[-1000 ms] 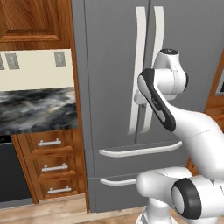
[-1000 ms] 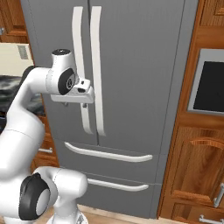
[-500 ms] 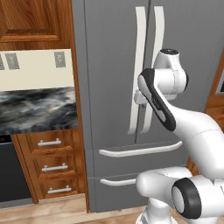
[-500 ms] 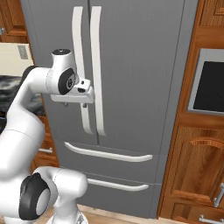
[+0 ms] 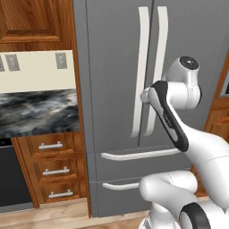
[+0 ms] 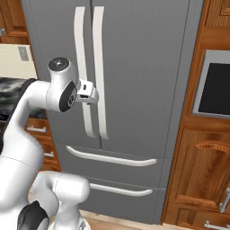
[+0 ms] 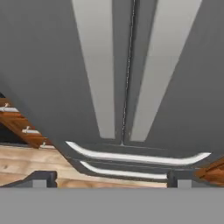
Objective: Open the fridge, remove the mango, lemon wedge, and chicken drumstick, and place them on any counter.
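From the left base view, the big grey fridge point(image 5: 116, 89) stands tall with both doors shut. Two long white handles point(image 5: 150, 71) run down its middle, side by side. Below them are two drawers, each with a white bar. The white arm point(image 5: 179, 116) reaches up from the lower right, and its end sits right in front of the handles. The black stone worktop point(image 5: 38, 112) is to the left of the fridge, over wooden drawers point(image 5: 51, 170).

From the right base view, the arm comes up from the lower left. The claw point(image 6: 90, 93) is just in front of the left handle, close to it. I cannot tell if it touches. A dark oven window point(image 6: 215, 87) sits in the wooden wall to the right.

From the hand view, the two dark tips point(image 7: 41, 178) of the claw stand far apart, so the claw is wide and holds nothing. The closed doors and both handles lie ahead, with the two drawer bars point(image 7: 131, 156) lower down.
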You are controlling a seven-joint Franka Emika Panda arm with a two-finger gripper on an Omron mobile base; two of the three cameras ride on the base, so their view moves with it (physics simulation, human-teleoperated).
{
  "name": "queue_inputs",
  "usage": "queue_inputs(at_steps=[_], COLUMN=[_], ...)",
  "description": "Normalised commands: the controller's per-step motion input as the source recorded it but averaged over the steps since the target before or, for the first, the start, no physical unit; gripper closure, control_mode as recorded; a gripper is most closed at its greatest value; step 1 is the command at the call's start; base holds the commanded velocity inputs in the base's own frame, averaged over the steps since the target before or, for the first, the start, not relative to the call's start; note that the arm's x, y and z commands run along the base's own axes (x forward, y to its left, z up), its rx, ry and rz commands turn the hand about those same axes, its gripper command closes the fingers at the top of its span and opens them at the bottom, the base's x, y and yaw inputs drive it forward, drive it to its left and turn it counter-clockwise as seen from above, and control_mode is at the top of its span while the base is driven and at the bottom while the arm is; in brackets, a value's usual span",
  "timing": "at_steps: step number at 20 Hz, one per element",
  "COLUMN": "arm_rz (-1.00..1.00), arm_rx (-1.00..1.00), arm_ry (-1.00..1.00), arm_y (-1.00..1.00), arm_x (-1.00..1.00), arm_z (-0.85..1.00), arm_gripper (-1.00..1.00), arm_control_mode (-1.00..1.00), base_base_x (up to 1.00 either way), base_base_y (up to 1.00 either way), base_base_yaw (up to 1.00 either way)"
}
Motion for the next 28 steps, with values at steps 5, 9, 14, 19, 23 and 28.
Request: queue_inputs(at_steps=[5, 9, 14, 19, 23, 28], arm_rz=[0.0, 0.03, 0.0, 0.0, 0.0, 0.0], arm_rx=[0.11, 0.12, 0.07, 0.03, 0.08, 0.06], arm_ry=[-0.31, -0.13, -0.11, -0.02, 0.03, 0.07], arm_y=[-0.37, -0.59, -0.22, -0.05, -0.06, -0.11], arm_x=[0.0, -0.04, 0.07, 0.03, 0.35, 0.55], arm_z=[0.2, 0.19, 0.03, 0.02, 0.0, 0.0], arm_gripper=[-1.0, -1.0, -1.0, -1.0, -1.0, -1.0], arm_control_mode=[-1.0, -1.0, -1.0, -1.0, -1.0, -1.0], base_base_x=[0.0, 0.0, 0.0, 0.0, 0.0, 0.0], base_base_y=[0.0, 0.0, 0.0, 0.0, 0.0, 0.0], base_base_yaw=[0.0, 0.0, 0.0, 0.0, 0.0, 0.0])
